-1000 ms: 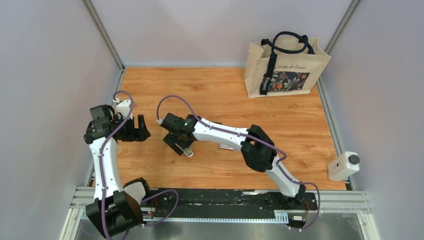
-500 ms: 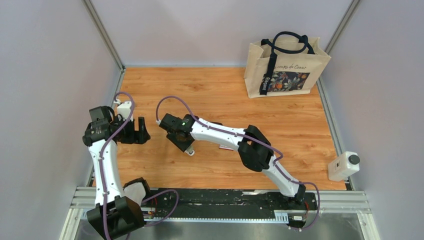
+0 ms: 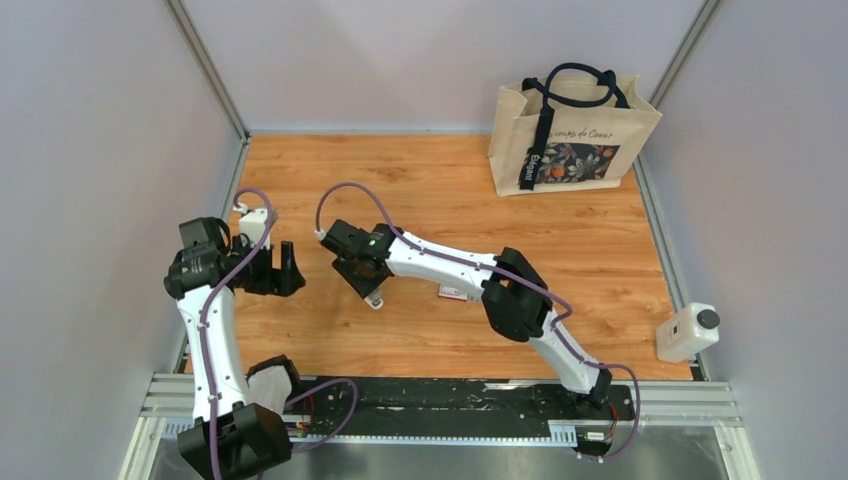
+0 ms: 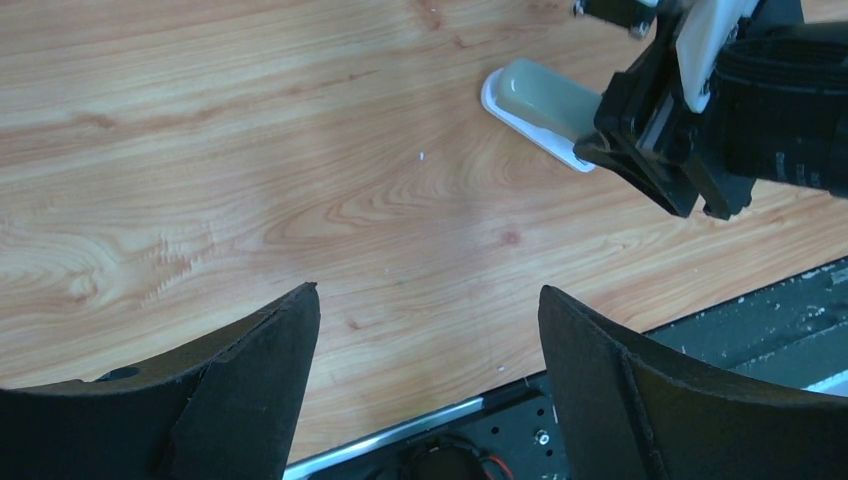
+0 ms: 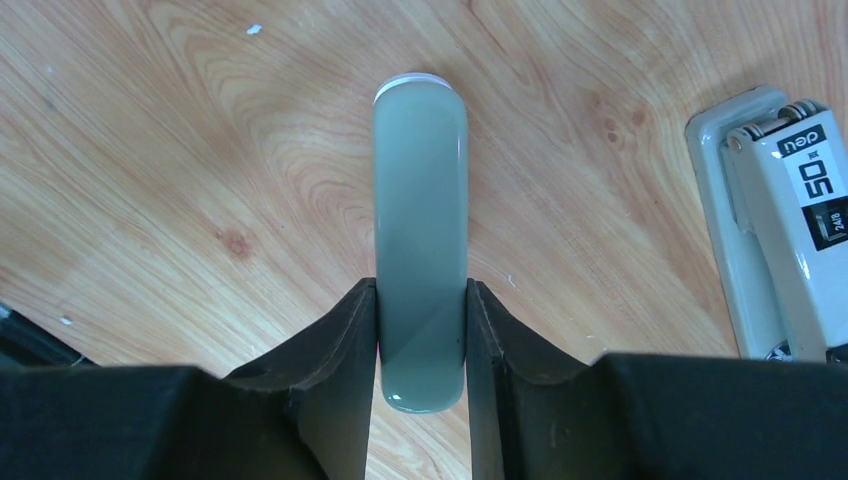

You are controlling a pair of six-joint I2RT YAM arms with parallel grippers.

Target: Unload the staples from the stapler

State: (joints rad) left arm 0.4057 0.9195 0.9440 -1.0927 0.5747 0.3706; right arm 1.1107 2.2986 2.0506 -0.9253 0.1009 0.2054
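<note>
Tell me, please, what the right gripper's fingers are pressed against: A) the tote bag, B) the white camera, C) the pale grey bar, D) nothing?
C: in the right wrist view both fingers of the right gripper touch the sides of the pale grey bar.

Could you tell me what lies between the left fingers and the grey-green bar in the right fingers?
Just bare wooden table, from left fingers to bar, seen in the left wrist view.

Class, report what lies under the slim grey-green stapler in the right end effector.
Bare wooden table surrounds the stapler; a white rim edges its bottom. The right end effector clamps it. Its underside is covered.
</note>
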